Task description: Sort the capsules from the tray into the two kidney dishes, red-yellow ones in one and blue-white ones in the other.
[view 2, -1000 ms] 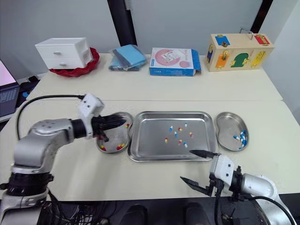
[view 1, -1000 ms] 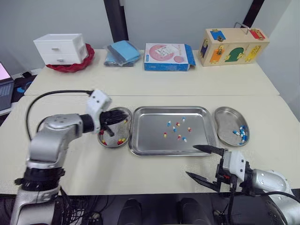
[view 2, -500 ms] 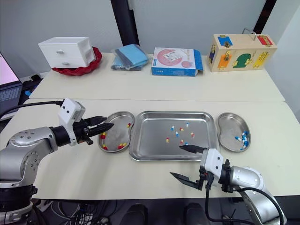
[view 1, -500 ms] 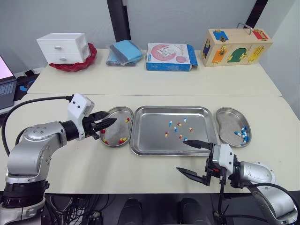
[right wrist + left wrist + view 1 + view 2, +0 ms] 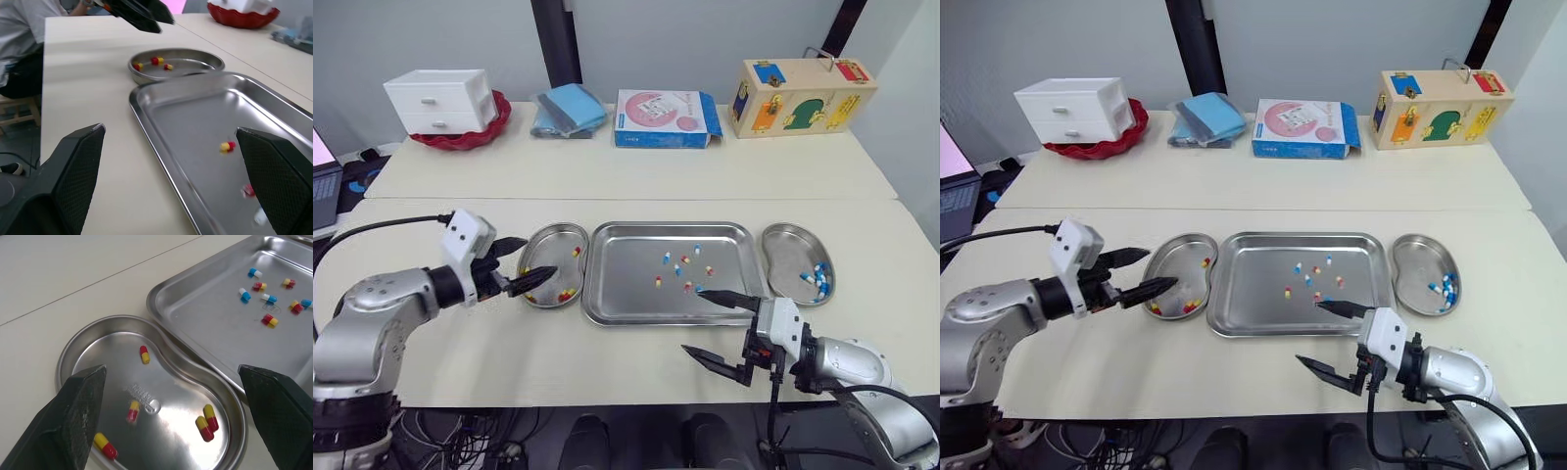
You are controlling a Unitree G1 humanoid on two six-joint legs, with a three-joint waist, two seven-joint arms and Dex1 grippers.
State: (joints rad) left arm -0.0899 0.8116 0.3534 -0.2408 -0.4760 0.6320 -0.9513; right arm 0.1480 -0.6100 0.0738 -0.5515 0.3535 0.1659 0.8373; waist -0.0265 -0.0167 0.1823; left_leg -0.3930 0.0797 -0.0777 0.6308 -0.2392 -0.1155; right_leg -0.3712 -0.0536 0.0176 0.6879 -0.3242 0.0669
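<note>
The steel tray (image 5: 626,284) holds several loose capsules (image 5: 683,269), red-yellow and blue-white mixed. On its left, a kidney dish (image 5: 553,240) holds several red-yellow capsules (image 5: 205,421). A second kidney dish (image 5: 783,250) on the tray's right has blue-white capsules (image 5: 818,276). My left gripper (image 5: 540,256) hangs open and empty at the left dish's outer edge, pointing across it. Low at the tray's front right edge, my right gripper (image 5: 691,320) is open with nothing between its fingers (image 5: 78,171).
On the back table stand a white drawer box (image 5: 440,100) in a red basket, blue packets (image 5: 568,110), a pink-and-blue carton (image 5: 664,117) and a wooden activity box (image 5: 800,95). A black cable (image 5: 382,227) runs to my left arm. A person (image 5: 19,44) sits beyond the table's left end.
My left gripper has drawn back from over the left dish to its outer edge and opened wide. The right gripper stays open by the tray's front edge.
</note>
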